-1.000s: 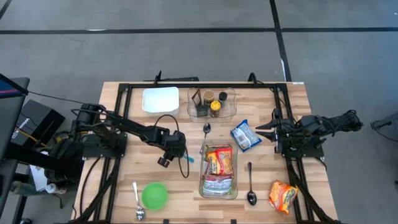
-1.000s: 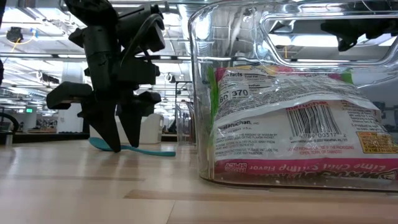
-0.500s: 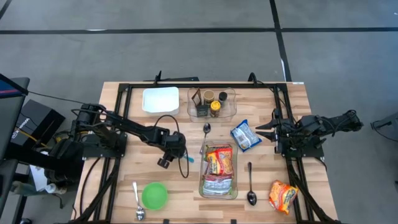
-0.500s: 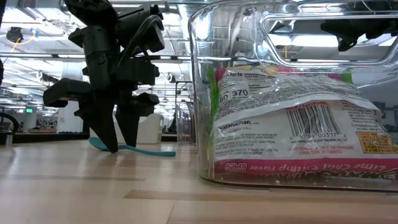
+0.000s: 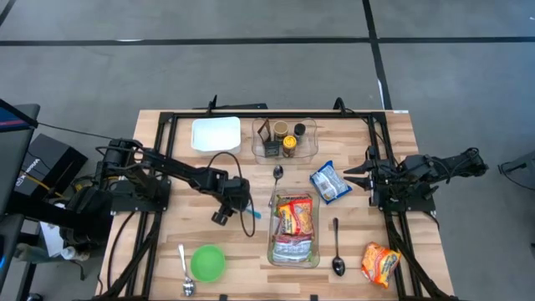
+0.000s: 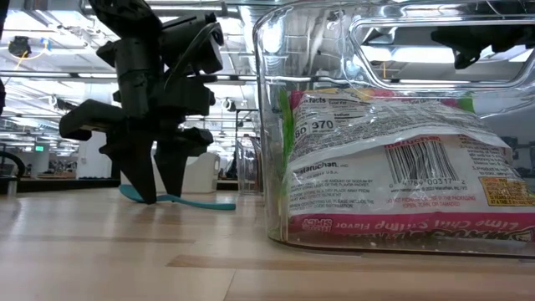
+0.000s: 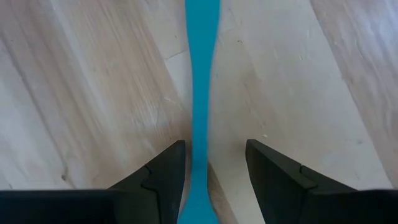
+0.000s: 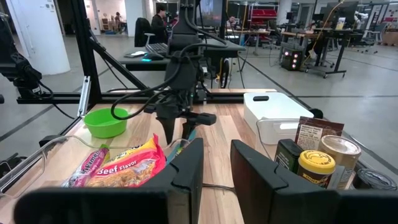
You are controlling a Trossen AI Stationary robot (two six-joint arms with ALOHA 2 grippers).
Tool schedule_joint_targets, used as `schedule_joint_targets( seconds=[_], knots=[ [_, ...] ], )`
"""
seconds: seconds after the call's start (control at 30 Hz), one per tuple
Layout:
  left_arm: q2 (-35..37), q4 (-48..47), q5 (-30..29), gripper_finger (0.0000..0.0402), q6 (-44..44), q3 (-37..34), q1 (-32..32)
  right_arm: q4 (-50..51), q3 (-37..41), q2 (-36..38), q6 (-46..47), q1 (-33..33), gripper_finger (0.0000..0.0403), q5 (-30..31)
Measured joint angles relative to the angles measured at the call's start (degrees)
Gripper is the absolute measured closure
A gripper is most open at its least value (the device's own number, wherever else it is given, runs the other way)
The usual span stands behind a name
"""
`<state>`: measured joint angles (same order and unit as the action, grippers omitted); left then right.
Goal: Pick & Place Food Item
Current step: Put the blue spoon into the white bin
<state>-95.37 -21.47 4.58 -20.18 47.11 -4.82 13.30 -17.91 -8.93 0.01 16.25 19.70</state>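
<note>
Teal spoon (image 7: 202, 93) lies between open left hand (image 7: 214, 165) fingers.

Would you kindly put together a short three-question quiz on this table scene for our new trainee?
1. True or false: the left gripper stands open over the teal utensil on the table.
2. Where is the green bowl? A) inside the clear bin B) on the table near the left arm C) in the right gripper
3. Fill in: the clear bin holds noodle ____.

Key: 1 true; 2 B; 3 packets.
</note>
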Motion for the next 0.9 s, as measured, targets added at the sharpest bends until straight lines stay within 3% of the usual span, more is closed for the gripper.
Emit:
schedule_joint_targets(
  seconds=[0.9],
  knots=[
    [0.0,-0.2,-1.8,0.0238,-4.6,0.0,0.2,0.0,0.0,0.0,0.0,0.0,0.0328,0.0]
  ],
)
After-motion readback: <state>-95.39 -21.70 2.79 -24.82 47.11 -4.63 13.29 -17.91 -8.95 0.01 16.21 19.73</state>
